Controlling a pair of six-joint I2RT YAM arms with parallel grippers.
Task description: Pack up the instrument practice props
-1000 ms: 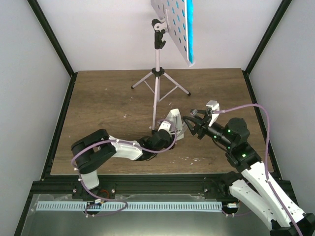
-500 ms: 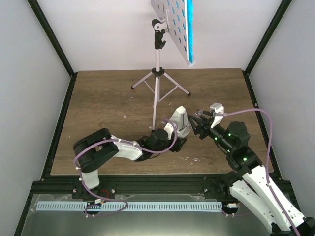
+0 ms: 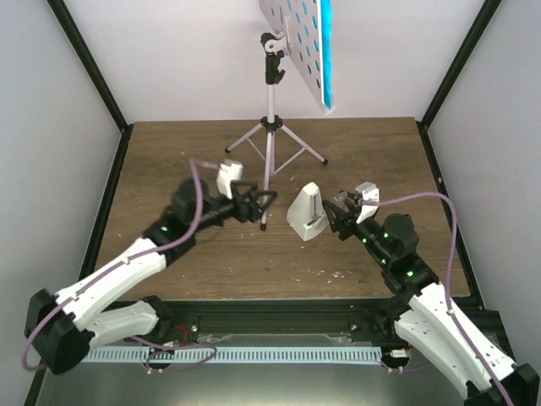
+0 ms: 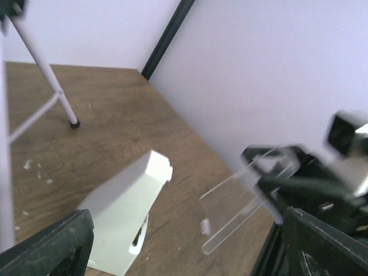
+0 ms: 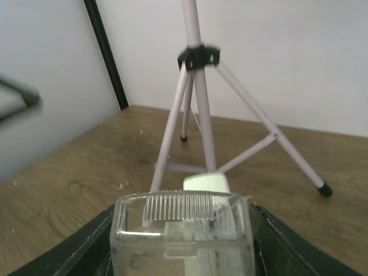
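The white pyramid metronome [image 3: 306, 212] stands upright on the wooden table, held by nothing. It also shows in the left wrist view [image 4: 123, 213]. My left gripper [image 3: 264, 205] is open and empty, left of the metronome beside the stand's front leg; its jaws sit wide apart [image 4: 187, 250]. My right gripper [image 3: 336, 213] is just right of the metronome, its clear pads [image 5: 181, 227] partly open. The metronome's top [image 5: 207, 184] peeks over them. The pink-white music stand [image 3: 270, 123] stands at the back, with the teal booklet [image 3: 324, 51] on its perforated desk [image 3: 292, 34].
The stand's tripod legs [image 5: 195, 103] spread over the back middle of the table. Black frame posts and white walls close in the left, right and back sides. A black rail runs along the near edge [image 3: 270, 317].
My left gripper has let go of the metronome and swung away to the left. The metronome now stands alone. My right gripper has hardly moved.
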